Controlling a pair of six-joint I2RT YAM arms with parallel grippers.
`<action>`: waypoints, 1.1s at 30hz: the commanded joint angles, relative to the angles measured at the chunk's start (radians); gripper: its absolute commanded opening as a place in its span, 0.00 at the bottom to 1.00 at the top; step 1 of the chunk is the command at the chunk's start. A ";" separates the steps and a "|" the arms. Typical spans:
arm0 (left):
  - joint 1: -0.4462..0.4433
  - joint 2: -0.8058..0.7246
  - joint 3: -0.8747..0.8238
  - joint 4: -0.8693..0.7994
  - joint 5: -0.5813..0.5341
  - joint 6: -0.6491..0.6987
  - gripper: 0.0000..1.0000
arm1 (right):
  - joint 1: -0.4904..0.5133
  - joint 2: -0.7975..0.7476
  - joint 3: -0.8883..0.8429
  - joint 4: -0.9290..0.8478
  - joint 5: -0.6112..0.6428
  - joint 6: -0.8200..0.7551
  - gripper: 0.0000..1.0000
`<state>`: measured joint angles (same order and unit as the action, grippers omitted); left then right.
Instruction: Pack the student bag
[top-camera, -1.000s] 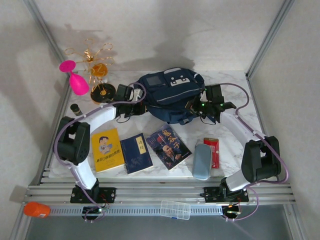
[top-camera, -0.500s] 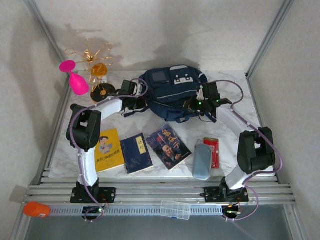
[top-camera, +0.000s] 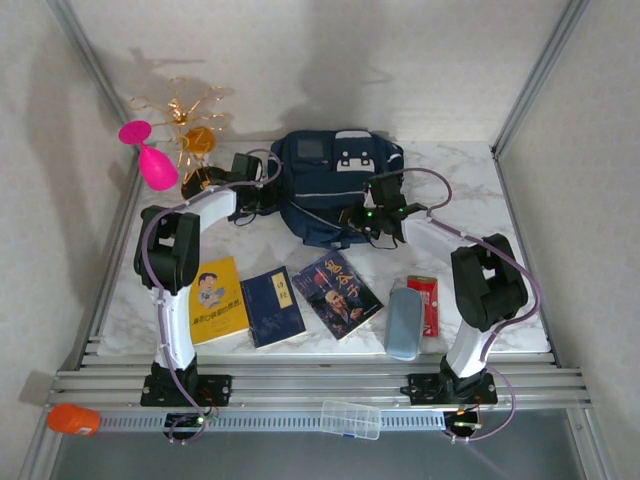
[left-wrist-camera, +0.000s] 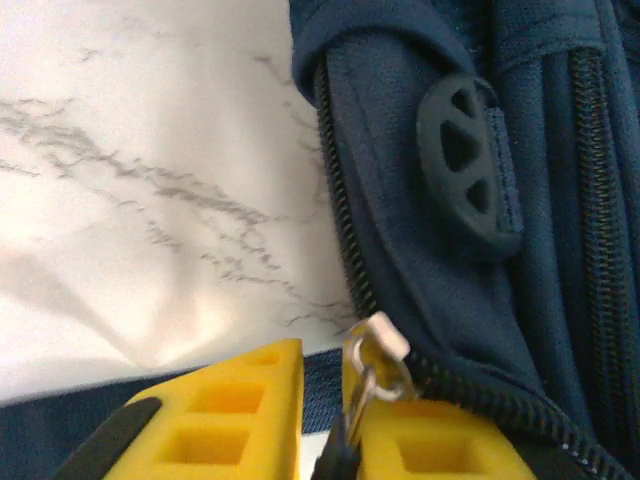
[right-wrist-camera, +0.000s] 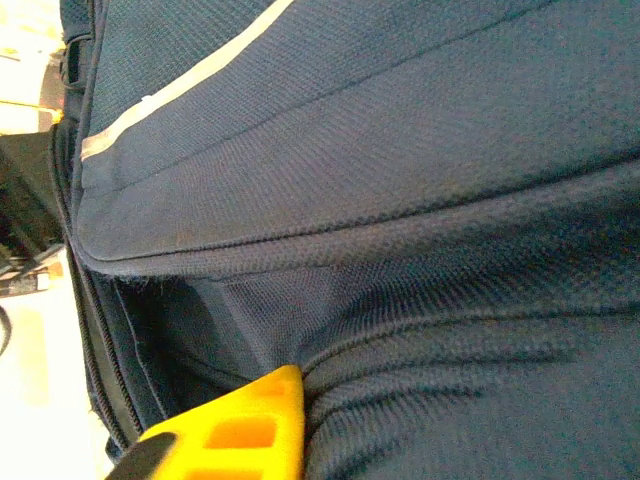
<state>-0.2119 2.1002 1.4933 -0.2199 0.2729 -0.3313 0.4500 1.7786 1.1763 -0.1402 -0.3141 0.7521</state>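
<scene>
Student bag (top-camera: 335, 190) behind three books (top-camera: 273, 307)

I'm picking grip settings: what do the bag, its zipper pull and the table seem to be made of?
Bag: matte navy woven fabric, likely nylon or polyester; the fine weave shows up close. Zipper pull: probably metal, a shiny silvery ring, with a white tab. Table: smooth white with grey veins, marble or a marble-look laminate; the look leaves that open.

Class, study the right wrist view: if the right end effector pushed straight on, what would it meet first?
The navy blue fabric backpack: the right end effector's yellow fingertip looks pressed against its cloth.
</scene>
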 joint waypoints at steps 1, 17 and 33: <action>0.041 -0.091 -0.053 0.027 -0.087 -0.059 0.35 | -0.018 -0.007 0.023 0.024 0.055 -0.018 0.42; -0.291 -0.775 -0.692 0.071 -0.093 -0.507 0.55 | 0.004 -0.313 -0.216 -0.337 0.047 -0.293 0.83; -0.678 -0.631 -0.796 0.265 -0.228 -0.831 0.56 | 0.096 -0.274 -0.325 -0.261 0.077 -0.311 0.71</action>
<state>-0.8768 1.4349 0.6861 -0.0162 0.0837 -1.1133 0.5312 1.4811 0.8745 -0.4339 -0.2539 0.4583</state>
